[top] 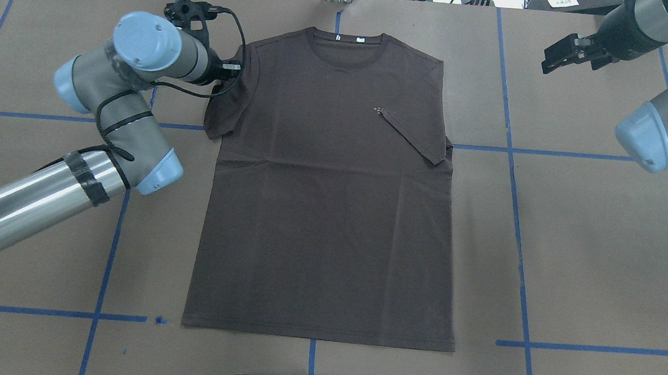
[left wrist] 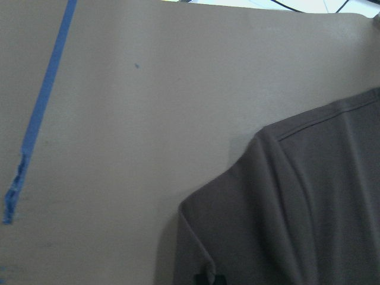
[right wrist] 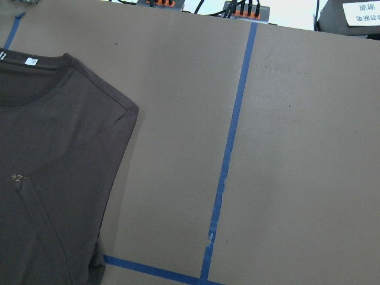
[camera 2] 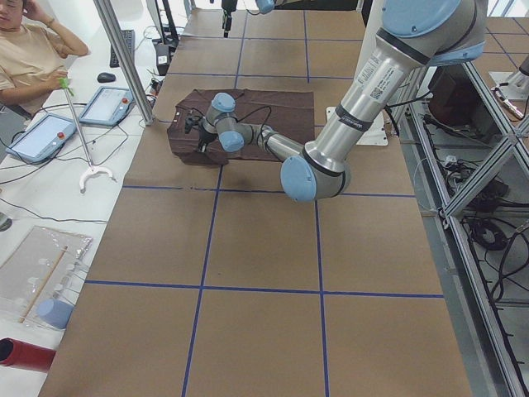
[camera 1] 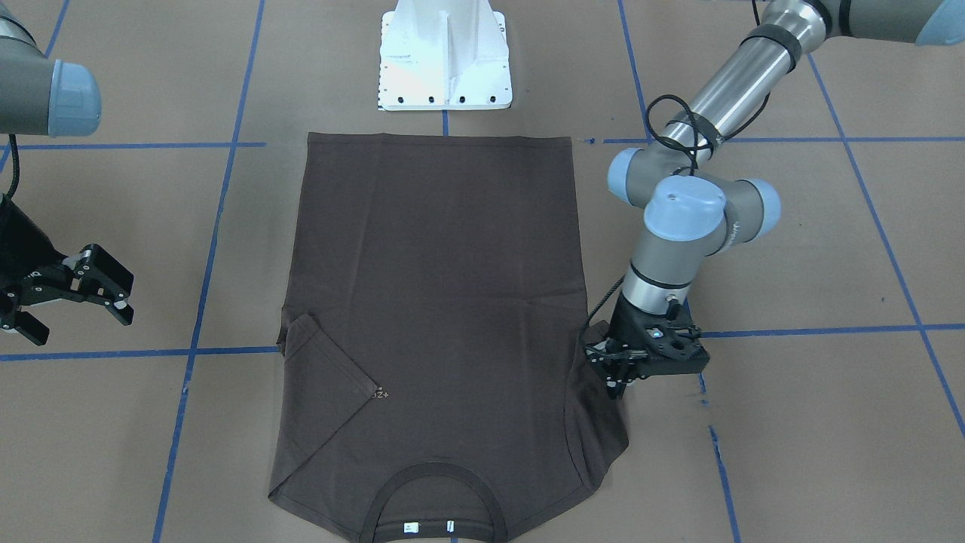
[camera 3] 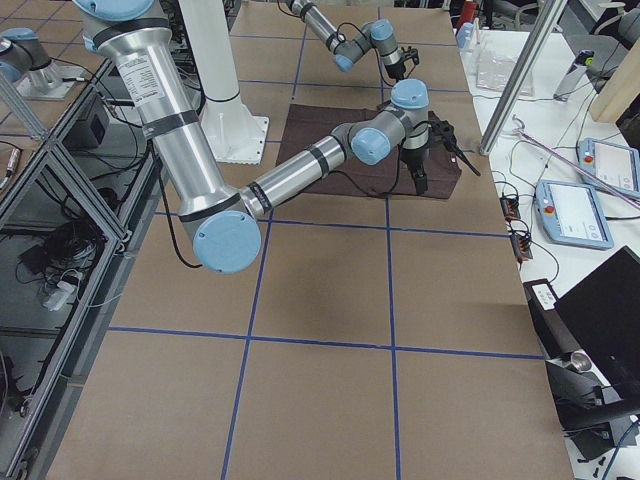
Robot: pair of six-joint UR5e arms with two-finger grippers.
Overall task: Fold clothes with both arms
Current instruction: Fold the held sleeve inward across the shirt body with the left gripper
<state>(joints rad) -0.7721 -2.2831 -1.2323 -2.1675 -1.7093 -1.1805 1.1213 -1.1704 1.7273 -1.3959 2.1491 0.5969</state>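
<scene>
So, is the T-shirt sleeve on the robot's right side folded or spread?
Folded: the sleeve lies turned in diagonally, its hem reaching the logo.

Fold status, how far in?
Early. Done: the sleeve on the robot's right is folded in over the T-shirt chest. In hand: left gripper is at the other sleeve, grip unclear; right gripper hangs open, off the cloth. Left: that sleeve, then the body folds; hem lies flat.

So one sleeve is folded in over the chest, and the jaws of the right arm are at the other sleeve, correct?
No. The jaws at the other sleeve belong to the left arm, as the overhead exterior view shows. The rest holds.
</scene>
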